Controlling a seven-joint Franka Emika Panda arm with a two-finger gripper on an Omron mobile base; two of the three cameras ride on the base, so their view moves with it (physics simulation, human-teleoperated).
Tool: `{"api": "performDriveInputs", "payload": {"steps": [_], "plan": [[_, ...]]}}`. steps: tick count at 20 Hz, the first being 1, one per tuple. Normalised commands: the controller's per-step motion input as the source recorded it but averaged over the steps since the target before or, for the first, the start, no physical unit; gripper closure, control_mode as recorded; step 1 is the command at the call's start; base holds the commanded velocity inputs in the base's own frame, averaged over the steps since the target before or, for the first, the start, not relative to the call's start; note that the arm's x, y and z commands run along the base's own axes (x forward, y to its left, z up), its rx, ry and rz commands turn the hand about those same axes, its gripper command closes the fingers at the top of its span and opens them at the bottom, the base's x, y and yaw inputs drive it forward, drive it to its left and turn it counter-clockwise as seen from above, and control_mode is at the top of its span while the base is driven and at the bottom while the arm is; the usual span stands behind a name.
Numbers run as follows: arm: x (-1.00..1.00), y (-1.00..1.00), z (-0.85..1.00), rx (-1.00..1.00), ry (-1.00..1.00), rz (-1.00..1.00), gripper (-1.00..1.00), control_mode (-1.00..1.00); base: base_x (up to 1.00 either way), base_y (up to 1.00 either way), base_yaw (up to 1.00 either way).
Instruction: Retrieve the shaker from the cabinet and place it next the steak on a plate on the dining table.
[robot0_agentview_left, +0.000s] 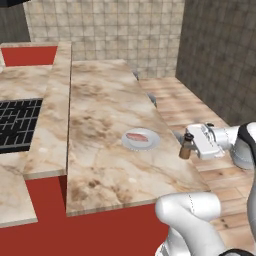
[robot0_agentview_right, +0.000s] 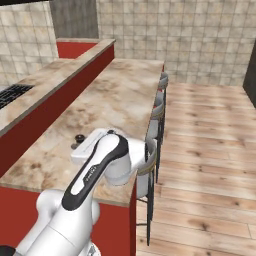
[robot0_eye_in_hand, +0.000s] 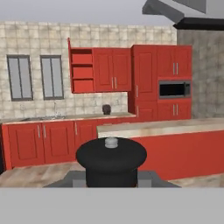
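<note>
My gripper is shut on the shaker, a small brown cylinder with a dark cap, held upright just above the dining table near its right edge. The white plate with the pinkish steak lies on the table a short way left of the shaker. In the right base view the shaker's cap peeks out beside my hand over the dining table. In the hand view the dark cap sits between my fingers, and the red cabinet stands open far across the room.
A black stove sits in the lower counter left of the table. Stools line the table's right side above a wooden floor. Tiled walls close the far end. My own arm blocks the table's near corner.
</note>
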Motion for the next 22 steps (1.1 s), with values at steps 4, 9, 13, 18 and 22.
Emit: {"api": "performDriveInputs", "payload": {"steps": [4, 9, 13, 18, 22], "plan": [[0.01, 0.08, -0.28, 0.0, 0.0, 0.15, 1.0, -1.0, 0.0, 0.0, 0.0], [0.18, 0.07, -0.25, 0.0, -0.03, 0.04, 1.0, -1.0, 0.0, 0.0, 0.0], [0.3, 0.05, -0.24, 0.0, -0.06, 0.0, 1.0, -1.0, 0.0, 0.0, 0.0], [0.36, 0.03, -0.25, 0.0, -0.03, 0.0, 1.0, -1.0, 0.0, 0.0, 0.0], [0.34, 0.0, -0.22, 0.0, 0.0, 0.0, 1.0, -1.0, 0.0, 0.0, 0.0]]}}
